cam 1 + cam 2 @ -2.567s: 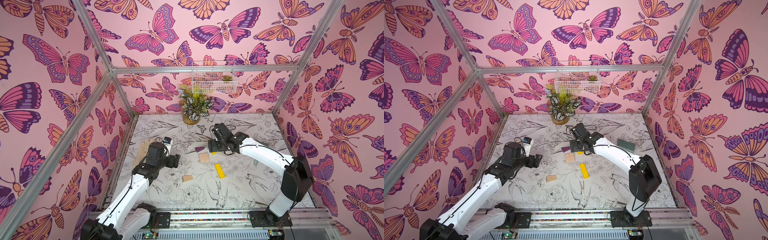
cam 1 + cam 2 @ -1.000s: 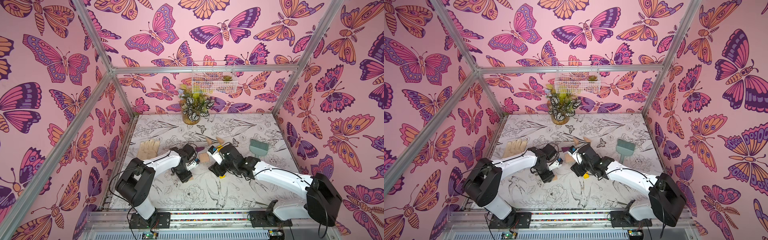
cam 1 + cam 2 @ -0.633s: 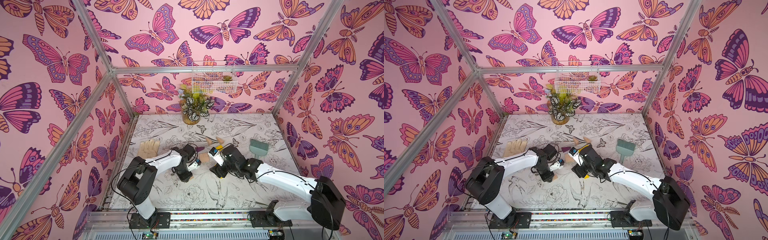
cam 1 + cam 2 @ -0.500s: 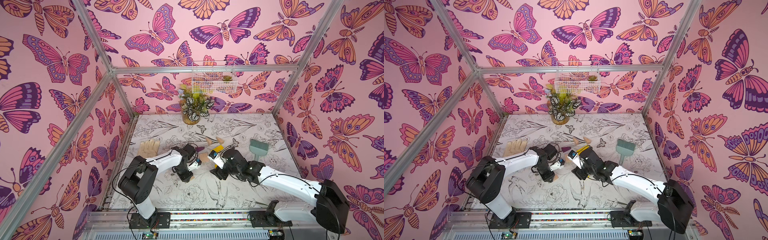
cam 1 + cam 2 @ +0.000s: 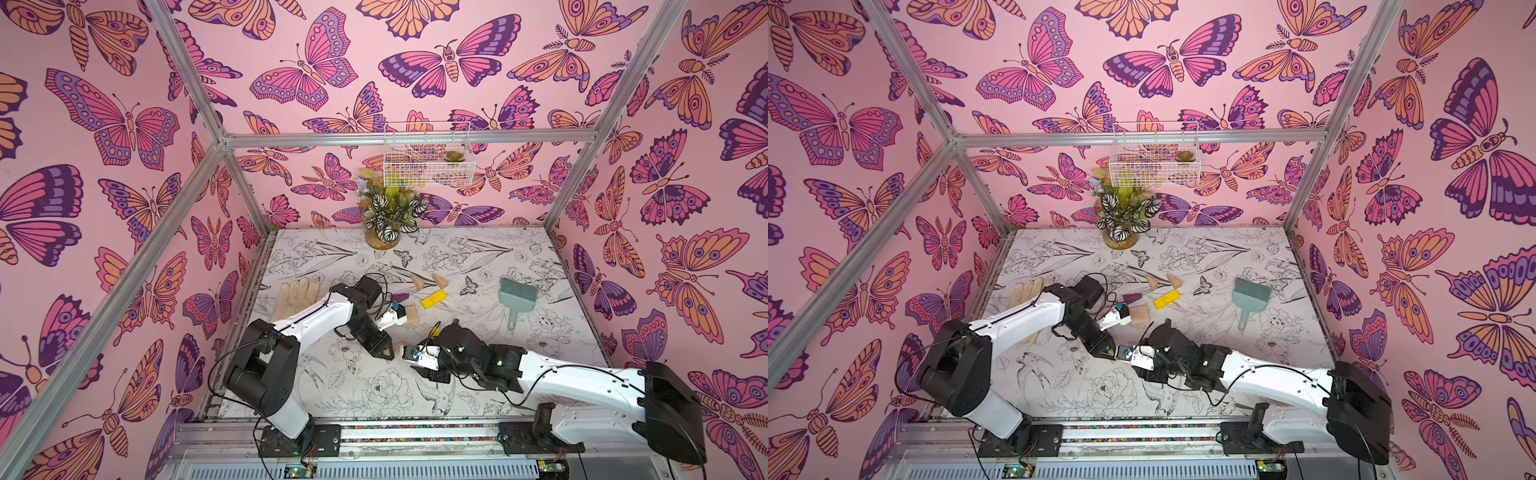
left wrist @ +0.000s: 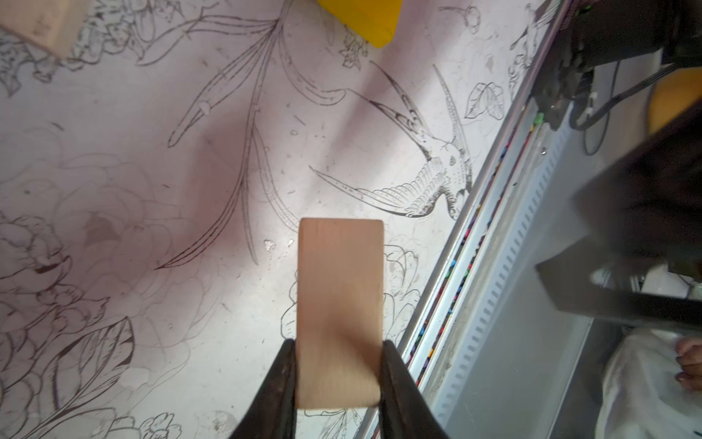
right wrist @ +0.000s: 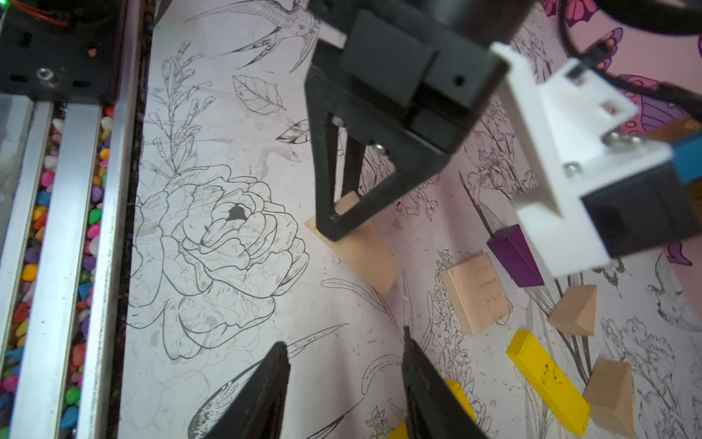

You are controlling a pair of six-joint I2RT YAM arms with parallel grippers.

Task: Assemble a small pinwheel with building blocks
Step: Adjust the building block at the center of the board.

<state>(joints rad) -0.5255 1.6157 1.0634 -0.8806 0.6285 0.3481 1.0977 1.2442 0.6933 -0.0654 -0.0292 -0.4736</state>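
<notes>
Your left gripper [image 6: 338, 342] is clamped on a smooth, pale wooden block [image 6: 340, 289]: rectangular, rounded corners, held just above the mat [image 5: 457, 257], front of centre. Your right gripper [image 7: 343, 338] has its jaws apart over the mat. Loose just beyond are a purple wedge [image 7: 514, 262], a square piece [image 7: 475, 292], a flat yellow bar [image 7: 547, 380] and a wooden wedge [image 7: 573, 309]. The mat is white with black line-drawn flowers and birds. The walls [image 5: 124, 124] are pink butterfly print.

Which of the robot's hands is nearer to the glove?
Left. The left hand, shut on a wooden block, sits nearer the front than the glove, toward the middle; the open right hand lies beyond it, farther off.
</notes>
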